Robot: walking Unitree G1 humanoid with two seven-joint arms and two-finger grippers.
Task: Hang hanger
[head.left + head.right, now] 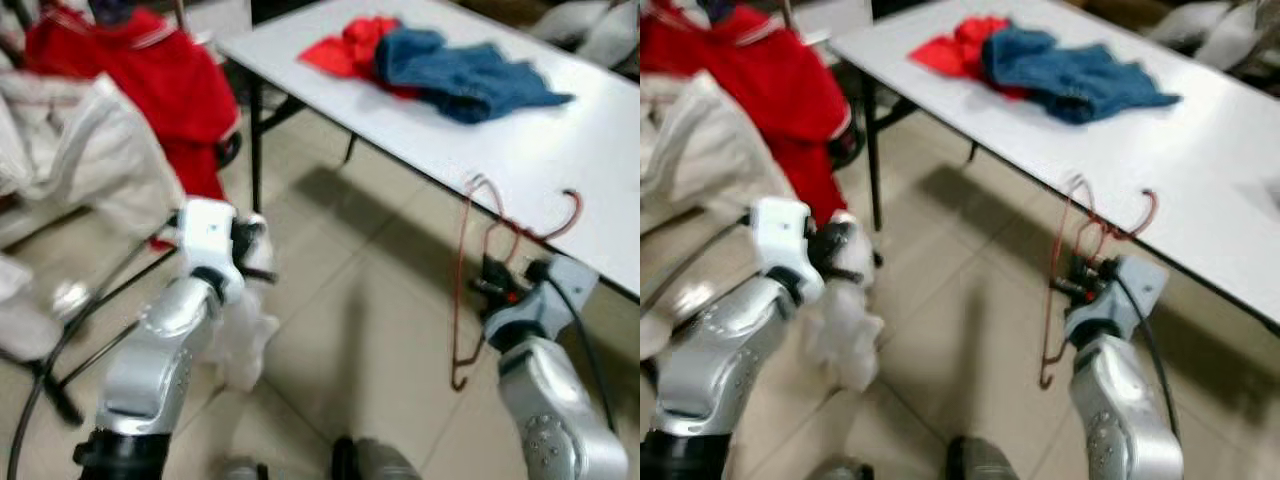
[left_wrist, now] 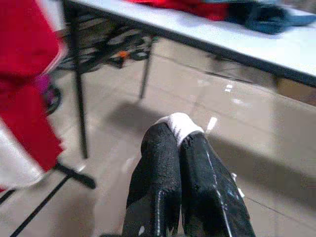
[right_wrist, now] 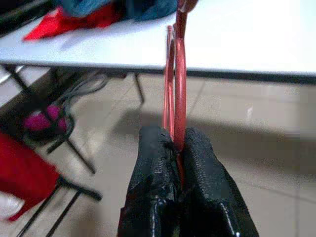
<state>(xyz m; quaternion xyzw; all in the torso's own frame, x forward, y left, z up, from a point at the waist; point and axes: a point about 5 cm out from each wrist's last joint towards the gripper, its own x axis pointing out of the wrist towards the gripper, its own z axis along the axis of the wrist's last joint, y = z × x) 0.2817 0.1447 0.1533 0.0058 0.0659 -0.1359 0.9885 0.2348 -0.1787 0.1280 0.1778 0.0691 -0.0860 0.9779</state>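
My right gripper [image 1: 492, 285] is shut on a red wire hanger [image 1: 461, 280], held in the air just in front of the white table's [image 1: 560, 150] near edge. The hanger's hook [image 1: 573, 212] curls up over the tabletop, and its lower end hangs towards the floor. In the right wrist view the red wire [image 3: 179, 74] rises from between the shut fingers [image 3: 153, 163]; it looks doubled. My left gripper [image 1: 256, 250] is shut on a white cloth [image 1: 245, 340] that hangs down over the tiled floor. A tuft of that cloth [image 2: 181, 125] pokes out at the fingertips.
On the far part of the table lie a red garment [image 1: 350, 48] and a blue one [image 1: 460, 70]. At the left, a red garment [image 1: 150, 90] and a beige one [image 1: 80, 150] hang on a rack with black legs [image 1: 60, 370] spread across the floor.
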